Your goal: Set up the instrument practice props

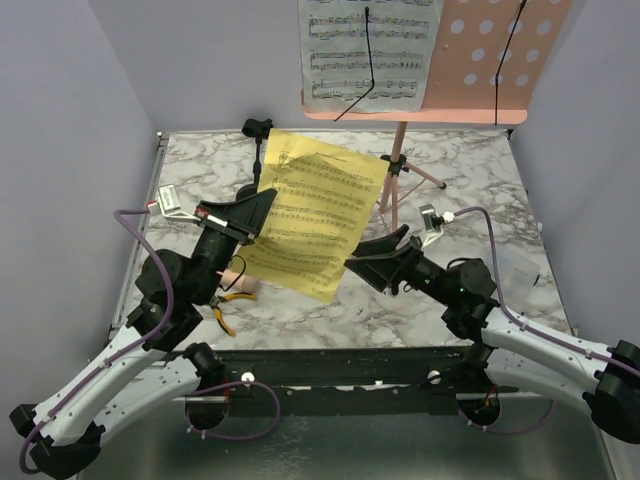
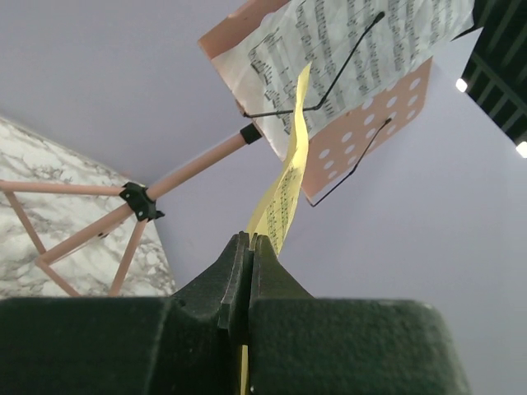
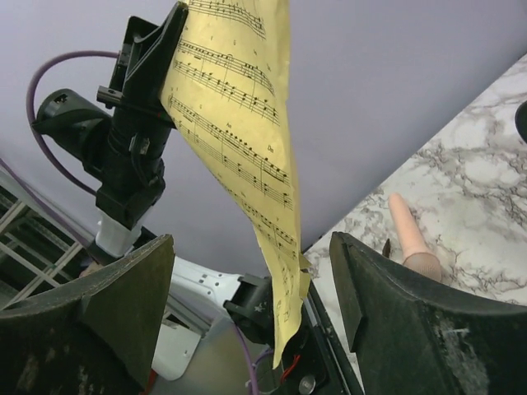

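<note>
Yellow page [image 1: 310, 215] hangs clamped in our left gripper [image 1: 268, 198], right gripper [image 1: 372, 250] agape beside; white page [image 1: 365, 50] on stand [image 1: 500, 60], mic [image 3: 409, 243] unmounted.

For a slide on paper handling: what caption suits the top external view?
Left claw pinches a yellow sheet-music page while the open right claw brackets its near corner, before the pink music stand.

Top external: mounted high behind arm bases, looks down and forward across marble table [image 1: 330, 320] to back wall; widest, farthest view. Left wrist: right behind left gripper [image 2: 249, 243], very close, tilted up along yellow sheet-music page [image 2: 284, 197] toward pink music-stand desk [image 2: 395, 115]. Right wrist: behind right gripper [image 3: 251, 239], close, faces up and across at left gripper. All three share yellow sheet-music page; top and left wrist share pink music-stand desk.
</note>
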Controlling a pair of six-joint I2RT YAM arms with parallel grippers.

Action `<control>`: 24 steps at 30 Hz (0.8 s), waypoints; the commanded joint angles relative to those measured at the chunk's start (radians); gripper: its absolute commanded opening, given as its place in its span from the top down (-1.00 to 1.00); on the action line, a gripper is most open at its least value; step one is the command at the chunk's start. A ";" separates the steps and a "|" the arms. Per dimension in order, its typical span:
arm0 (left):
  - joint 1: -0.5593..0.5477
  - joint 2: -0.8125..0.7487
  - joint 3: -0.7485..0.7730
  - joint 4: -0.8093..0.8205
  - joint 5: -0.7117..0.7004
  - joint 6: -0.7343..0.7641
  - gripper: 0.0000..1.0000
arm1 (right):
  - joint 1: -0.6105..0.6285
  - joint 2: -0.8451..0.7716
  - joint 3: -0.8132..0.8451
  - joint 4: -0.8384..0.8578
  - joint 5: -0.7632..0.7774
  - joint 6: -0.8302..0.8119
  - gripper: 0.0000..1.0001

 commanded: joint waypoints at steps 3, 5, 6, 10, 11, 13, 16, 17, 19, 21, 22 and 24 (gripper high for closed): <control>-0.003 -0.025 -0.027 0.110 -0.056 -0.019 1.00 | 0.002 -0.030 0.061 -0.017 0.053 -0.050 -0.66; -0.003 -0.036 -0.046 0.126 -0.049 -0.042 1.00 | 0.000 -0.006 0.091 -0.018 0.046 -0.060 -0.62; -0.003 -0.039 -0.053 0.136 -0.049 -0.048 1.00 | -0.001 0.014 0.116 -0.026 0.037 -0.063 -0.56; -0.003 -0.045 -0.074 0.173 -0.069 -0.071 1.00 | -0.022 0.077 0.175 -0.020 0.002 -0.056 -0.37; -0.002 -0.046 -0.075 0.177 -0.069 -0.070 1.00 | -0.036 0.088 0.181 -0.008 -0.017 -0.055 -0.37; -0.003 -0.049 -0.080 0.180 -0.068 -0.071 1.00 | -0.072 0.108 0.187 0.023 -0.057 -0.035 -0.35; -0.003 -0.072 -0.109 0.186 -0.073 -0.100 1.00 | -0.156 0.142 0.165 0.119 -0.136 0.060 -0.28; -0.002 -0.080 -0.120 0.190 -0.074 -0.104 1.00 | -0.183 0.158 0.158 0.166 -0.168 0.097 -0.24; -0.003 -0.095 -0.134 0.194 -0.076 -0.106 1.00 | -0.226 0.204 0.148 0.290 -0.255 0.162 -0.08; -0.003 -0.101 -0.142 0.196 -0.078 -0.106 1.00 | -0.246 0.248 0.151 0.370 -0.312 0.195 -0.05; -0.002 -0.100 -0.145 0.196 -0.078 -0.105 1.00 | -0.249 0.268 0.162 0.389 -0.327 0.205 -0.04; -0.002 -0.101 -0.149 0.196 -0.078 -0.103 1.00 | -0.250 0.300 0.179 0.408 -0.358 0.218 -0.05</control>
